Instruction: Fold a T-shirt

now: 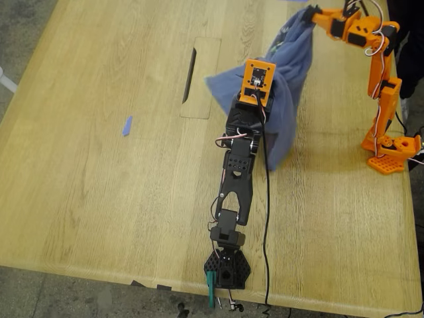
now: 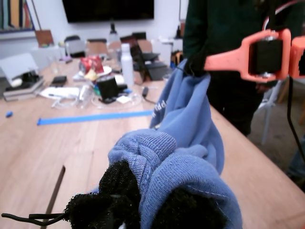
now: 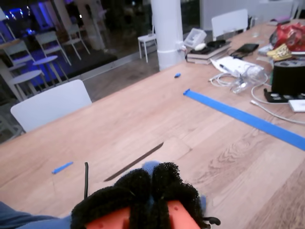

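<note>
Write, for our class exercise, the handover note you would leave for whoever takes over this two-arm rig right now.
My first gripper: jaws shut on a bunched fold of the T-shirt, raised off the table.
My second gripper: jaws shut on another edge of the T-shirt, held high near the exterior view's top right.
The shirt hangs between both arms, crumpled, its lowest part sagging toward the table.
Done: both arms have a grip and the shirt is lifted.
Left: spread it flat, then make every fold; none shows yet.
A person stands close behind the orange arm.
</note>
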`<action>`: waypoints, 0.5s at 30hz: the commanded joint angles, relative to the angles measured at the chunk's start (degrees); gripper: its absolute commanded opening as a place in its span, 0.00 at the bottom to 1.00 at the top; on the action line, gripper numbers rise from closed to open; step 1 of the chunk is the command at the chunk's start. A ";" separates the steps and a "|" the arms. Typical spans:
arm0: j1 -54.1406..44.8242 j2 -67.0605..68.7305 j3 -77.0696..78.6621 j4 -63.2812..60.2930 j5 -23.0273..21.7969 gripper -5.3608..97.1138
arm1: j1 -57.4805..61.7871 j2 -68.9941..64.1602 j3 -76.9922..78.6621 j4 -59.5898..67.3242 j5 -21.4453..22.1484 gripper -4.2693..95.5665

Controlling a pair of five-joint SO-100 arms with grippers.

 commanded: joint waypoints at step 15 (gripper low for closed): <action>9.05 18.11 -0.62 -5.10 1.23 0.05 | -7.73 18.37 8.96 -1.49 -0.79 0.04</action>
